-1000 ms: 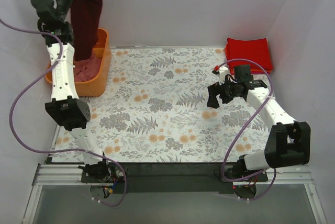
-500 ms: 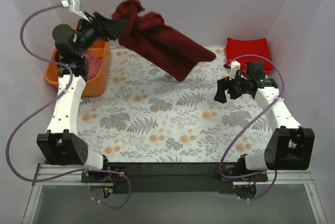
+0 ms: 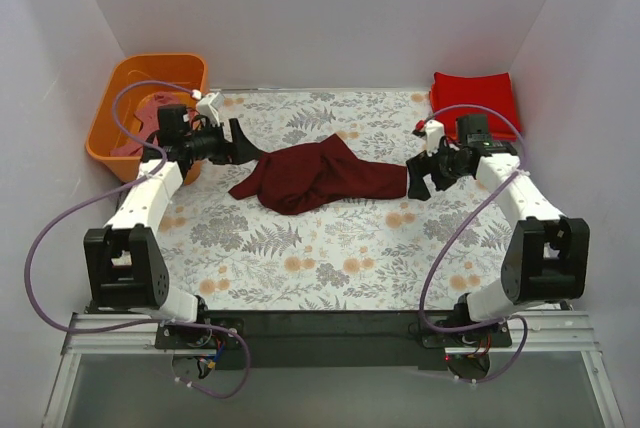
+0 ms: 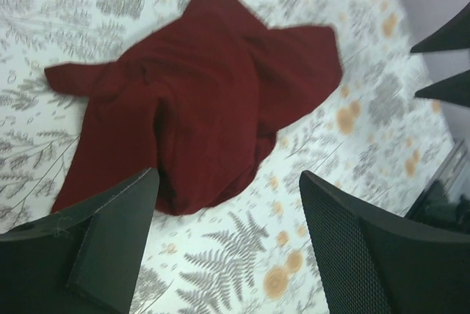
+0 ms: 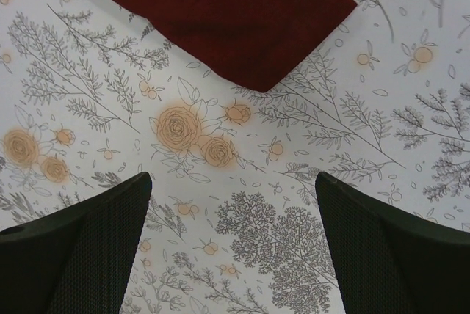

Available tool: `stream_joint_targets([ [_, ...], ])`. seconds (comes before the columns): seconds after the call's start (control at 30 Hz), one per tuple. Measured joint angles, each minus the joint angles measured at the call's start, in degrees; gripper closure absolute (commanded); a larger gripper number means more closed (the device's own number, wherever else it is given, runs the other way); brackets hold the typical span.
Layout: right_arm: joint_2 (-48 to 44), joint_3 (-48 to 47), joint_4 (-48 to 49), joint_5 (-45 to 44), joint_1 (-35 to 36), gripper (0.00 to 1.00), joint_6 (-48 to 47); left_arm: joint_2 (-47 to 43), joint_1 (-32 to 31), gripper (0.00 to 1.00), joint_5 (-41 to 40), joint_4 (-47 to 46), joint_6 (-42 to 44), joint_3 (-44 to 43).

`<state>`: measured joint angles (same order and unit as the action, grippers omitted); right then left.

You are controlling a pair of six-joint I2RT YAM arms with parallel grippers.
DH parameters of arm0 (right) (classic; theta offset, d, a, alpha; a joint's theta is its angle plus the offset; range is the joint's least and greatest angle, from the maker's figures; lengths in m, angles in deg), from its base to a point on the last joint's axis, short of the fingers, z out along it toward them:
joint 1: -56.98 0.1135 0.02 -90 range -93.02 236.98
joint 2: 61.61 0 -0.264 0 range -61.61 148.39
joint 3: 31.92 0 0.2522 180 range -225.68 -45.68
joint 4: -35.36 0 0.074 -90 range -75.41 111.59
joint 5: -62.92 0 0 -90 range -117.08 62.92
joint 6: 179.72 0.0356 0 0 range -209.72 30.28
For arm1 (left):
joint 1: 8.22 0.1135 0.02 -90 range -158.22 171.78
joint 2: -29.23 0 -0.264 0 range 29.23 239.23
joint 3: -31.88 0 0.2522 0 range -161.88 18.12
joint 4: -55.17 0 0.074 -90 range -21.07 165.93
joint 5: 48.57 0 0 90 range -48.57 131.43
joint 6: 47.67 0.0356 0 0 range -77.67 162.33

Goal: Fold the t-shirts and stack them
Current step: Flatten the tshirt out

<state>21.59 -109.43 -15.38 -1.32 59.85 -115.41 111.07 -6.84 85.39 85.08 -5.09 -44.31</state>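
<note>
One maroon t-shirt [image 3: 318, 178] inside table [image 3: 300, 273] edges

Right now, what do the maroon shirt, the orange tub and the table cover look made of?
Maroon shirt: soft matte knit, likely cotton; it slumps in loose folds and creases.
Orange tub: rigid moulded plastic, judging by its smooth walls and evenly rounded rim.
Table cover: flat matte sheet with a floral print; cloth or vinyl, cannot tell.

The right gripper [image 5: 231, 179] hangs with its two black, mesh-textured fingers [image 5: 81, 255] spread wide, only worktop [image 5: 345, 130] showing between them, printed with grey ferns and orange roses. A corner of the dark maroon t-shirt [image 5: 220, 13] lies flat at the top edge, apart from both fingers
</note>
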Motion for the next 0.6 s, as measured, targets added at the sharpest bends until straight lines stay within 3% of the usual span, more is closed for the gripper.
stream_joint_targets([
  [0.23,10.97,-4.68,-0.09,-5.60,7.65,0.07,-1.38,12.31,-6.58,0.19,-4.90,10.99,12.11,-6.84],
  [0.6,25.44,-20.24,2.51,-11.28,7.28,0.14,-1.84,27.30,-15.78,0.18,-13.55,18.18,22.77,-26.21],
])
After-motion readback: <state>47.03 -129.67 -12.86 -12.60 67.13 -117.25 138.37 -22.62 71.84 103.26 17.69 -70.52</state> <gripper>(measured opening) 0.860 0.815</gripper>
